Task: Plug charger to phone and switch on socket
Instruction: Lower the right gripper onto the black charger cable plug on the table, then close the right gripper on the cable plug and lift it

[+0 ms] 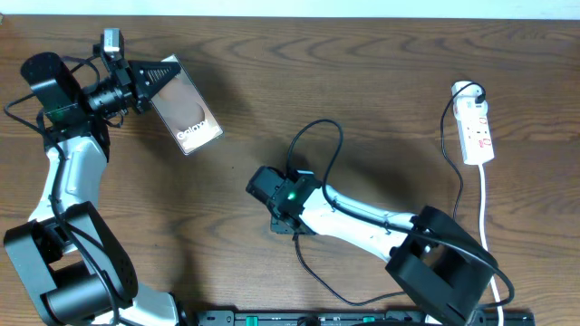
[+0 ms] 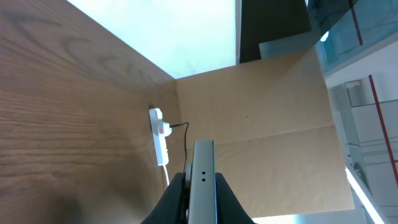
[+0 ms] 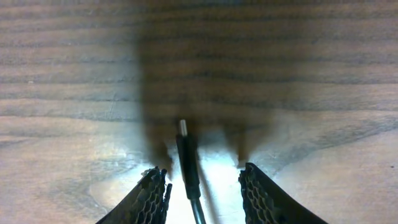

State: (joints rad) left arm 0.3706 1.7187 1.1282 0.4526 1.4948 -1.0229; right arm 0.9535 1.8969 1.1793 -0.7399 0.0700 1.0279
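Note:
The phone (image 1: 186, 113), a dark glossy slab with white lettering, is held off the table at the far left, and my left gripper (image 1: 149, 86) is shut on one end of it. In the left wrist view its grey edge (image 2: 203, 180) stands clamped between the black fingers (image 2: 174, 199). The charger cable (image 1: 319, 122) loops across the middle of the table. Its plug tip (image 3: 188, 165) lies on the wood between the fingertips (image 3: 155, 193) of my right gripper (image 3: 204, 177), with a gap on each side. That gripper (image 1: 272, 195) is low over the table centre and open. The socket (image 1: 476, 127) lies at the far right.
The socket (image 2: 160, 140) also shows in the left wrist view, with its white cord running toward the table's near edge. The white cord (image 1: 483, 208) passes close to my right arm's base (image 1: 439, 267). A brown board (image 2: 267, 112) stands beyond the table.

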